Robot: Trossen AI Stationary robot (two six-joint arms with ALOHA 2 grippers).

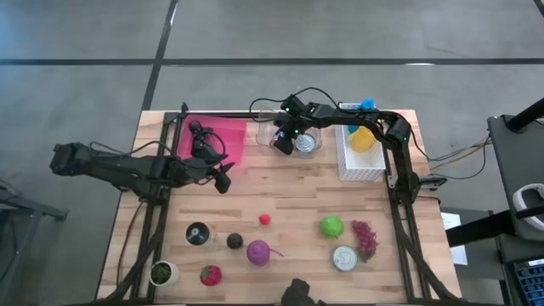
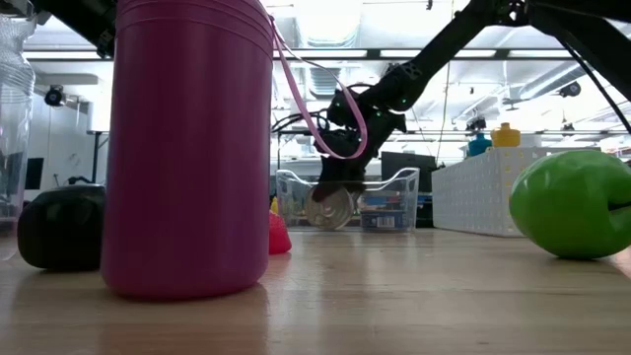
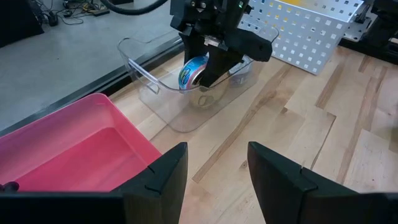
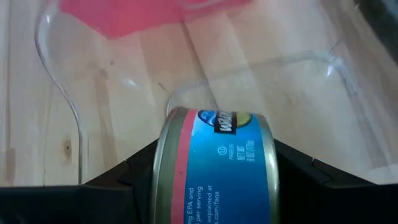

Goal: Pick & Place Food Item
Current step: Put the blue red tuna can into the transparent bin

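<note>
At the table's far edge, in the high view, the right gripper (image 1: 286,141) hangs over a clear bin (image 1: 291,136), with a can (image 1: 304,144) showing beside it inside the bin. A pink tray (image 1: 223,136) lies to the bin's left and a white basket (image 1: 358,161) to its right. The left gripper (image 1: 223,180) waits over bare wood in front of the tray.

In the low view, the can (image 2: 329,208) hangs on edge inside the bin (image 2: 394,197), under the right gripper (image 2: 341,183).

In the left wrist view, that arm's own fingers (image 3: 161,180) stand apart, holding nothing. Beyond them the right gripper (image 3: 205,71) reaches into the bin (image 3: 155,93) with the can (image 3: 193,70) between its fingers.

In the right wrist view, the can (image 4: 217,168) sits between the two dark fingers (image 4: 130,174), which touch its sides, above the bin's floor.
</note>
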